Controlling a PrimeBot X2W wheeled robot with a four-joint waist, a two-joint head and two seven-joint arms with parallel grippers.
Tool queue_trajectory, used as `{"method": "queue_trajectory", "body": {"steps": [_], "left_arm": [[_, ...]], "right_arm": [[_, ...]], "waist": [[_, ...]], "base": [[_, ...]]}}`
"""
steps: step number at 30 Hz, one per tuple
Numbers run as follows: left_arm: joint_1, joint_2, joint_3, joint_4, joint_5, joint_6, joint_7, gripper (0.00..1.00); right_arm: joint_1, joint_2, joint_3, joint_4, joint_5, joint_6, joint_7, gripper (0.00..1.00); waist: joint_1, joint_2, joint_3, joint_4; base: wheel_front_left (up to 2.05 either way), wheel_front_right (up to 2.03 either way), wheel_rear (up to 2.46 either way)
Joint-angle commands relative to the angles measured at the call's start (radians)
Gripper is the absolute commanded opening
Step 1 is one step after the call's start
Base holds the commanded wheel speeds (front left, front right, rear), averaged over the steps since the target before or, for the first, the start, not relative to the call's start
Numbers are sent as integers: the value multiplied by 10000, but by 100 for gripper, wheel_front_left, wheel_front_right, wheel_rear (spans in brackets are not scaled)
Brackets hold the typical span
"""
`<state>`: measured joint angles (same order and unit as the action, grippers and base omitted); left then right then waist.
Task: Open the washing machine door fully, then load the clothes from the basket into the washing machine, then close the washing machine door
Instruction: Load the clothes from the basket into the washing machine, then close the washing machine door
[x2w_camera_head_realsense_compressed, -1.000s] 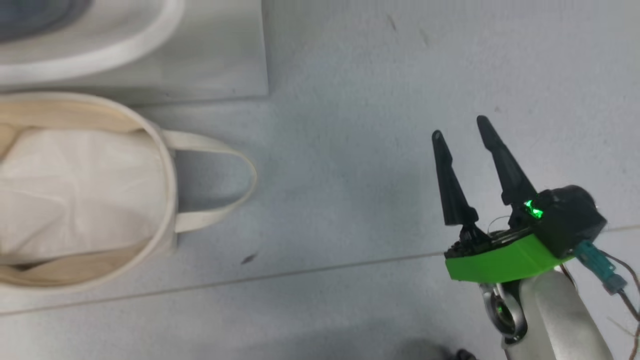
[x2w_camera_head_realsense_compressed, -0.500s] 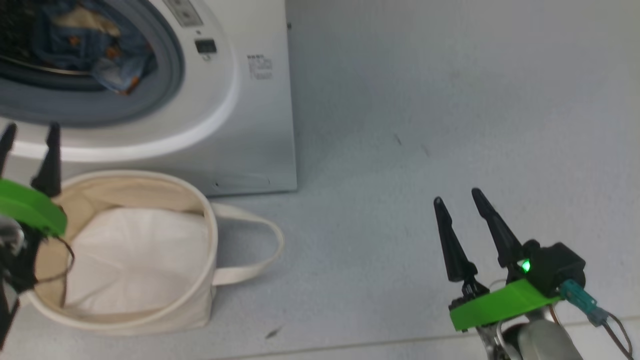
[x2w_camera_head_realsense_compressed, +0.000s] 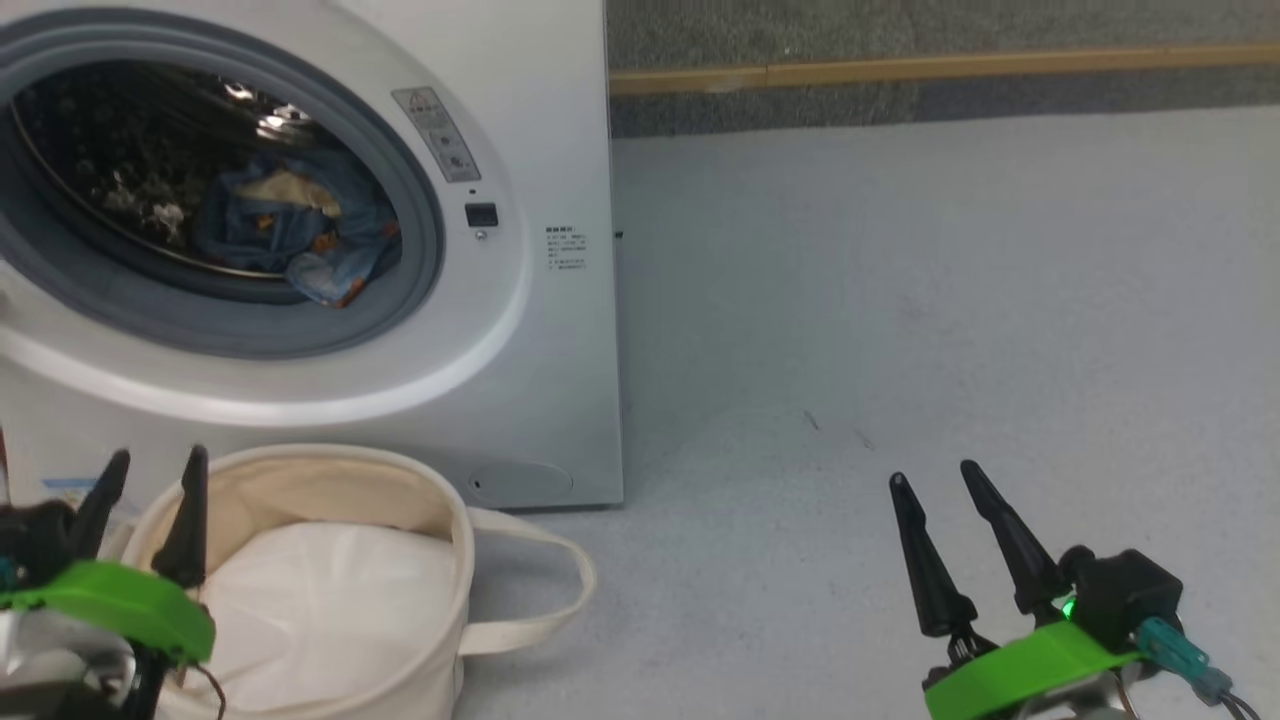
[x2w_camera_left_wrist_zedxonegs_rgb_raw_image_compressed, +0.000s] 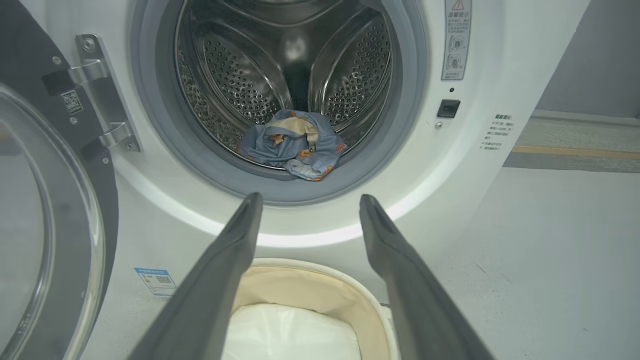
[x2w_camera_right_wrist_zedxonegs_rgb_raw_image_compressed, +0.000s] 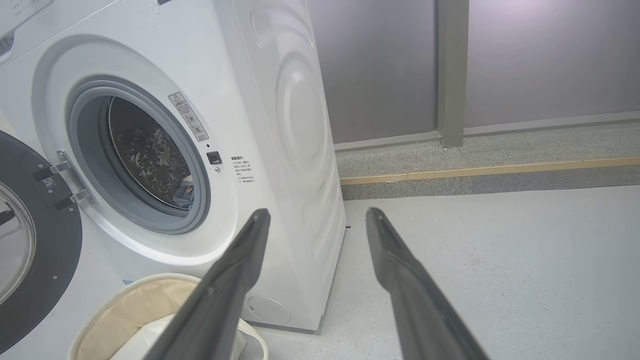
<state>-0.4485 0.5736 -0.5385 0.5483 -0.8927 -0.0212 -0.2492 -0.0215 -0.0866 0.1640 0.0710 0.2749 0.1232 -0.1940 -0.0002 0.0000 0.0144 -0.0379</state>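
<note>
A: Head view. White front-loading washing machine (x2w_camera_head_realsense_compressed: 540, 330) takes 9 to 12 o'clock, mouth uncovered. Light blue printed clothes (x2w_camera_head_realsense_compressed: 290, 235) lie low in the perforated steel drum (x2w_camera_head_realsense_compressed: 120, 170), inside the grey rubber ring (x2w_camera_head_realsense_compressed: 250, 330).

B: Basket?

A: Round cream canvas basket (x2w_camera_head_realsense_compressed: 450, 600) at 7 o'clock, on the pale grey floor (x2w_camera_head_realsense_compressed: 900, 300) just in front of the machine. Plain white liner (x2w_camera_head_realsense_compressed: 320, 600) inside, one loop handle (x2w_camera_head_realsense_compressed: 585, 585) lying out toward 3. Left gripper (x2w_camera_head_realsense_compressed: 160, 455) at 8 o'clock, by the basket's 9 o'clock rim, fingers apart and empty. Right gripper (x2w_camera_head_realsense_compressed: 932, 473) at 4 o'clock over bare floor, fingers apart, holding nothing.

B: Left wrist view?

A: Left fingers spread, pointing at the drum mouth at 12. Clothes sit at the drum's front lip. Round black-rimmed glass washing machine door (x2w_camera_left_wrist_zedxonegs_rgb_raw_image_compressed: 30, 215) stands open at 9 o'clock on a metal hinge (x2w_camera_left_wrist_zedxonegs_rgb_raw_image_compressed: 100, 95). Basket at 6, beneath the fingers. Small blue sticker (x2w_camera_left_wrist_zedxonegs_rgb_raw_image_compressed: 155, 281) at 8.

B: Right wrist view?

A: Right fingers spread, clamping nothing. Machine from 9 to 12, door open at 9, basket at 7. A scrap of the clothes shows low in the drum. Grey wall (x2w_camera_right_wrist_zedxonegs_rgb_raw_image_compressed: 390, 65) at 1 o'clock.
</note>
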Motion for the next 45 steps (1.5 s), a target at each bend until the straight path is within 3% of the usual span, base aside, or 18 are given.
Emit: {"method": "queue_trajectory", "body": {"steps": [1, 23, 45], "left_arm": [[-72, 469, 726, -523, 64, 195, -125, 100], [2623, 927, 1478, -3330, 253, 1390, -65, 100], [2908, 1065, 1007, -3753, 816, 1573, -3, 100]], "right_arm": [[-50, -171, 136, -359, 96, 75, 25, 100], [63, -298, -93, -374, 363, 75, -49, 100], [-14, -542, 97, -223, 411, 75, 28, 100]], "waist": [[2, 0, -168, 4], [2, 0, -612, 83], [2, 0, -801, 103]], "base": [[0, 0, 0], [0, 0, 0], [0, 0, 0]]}}
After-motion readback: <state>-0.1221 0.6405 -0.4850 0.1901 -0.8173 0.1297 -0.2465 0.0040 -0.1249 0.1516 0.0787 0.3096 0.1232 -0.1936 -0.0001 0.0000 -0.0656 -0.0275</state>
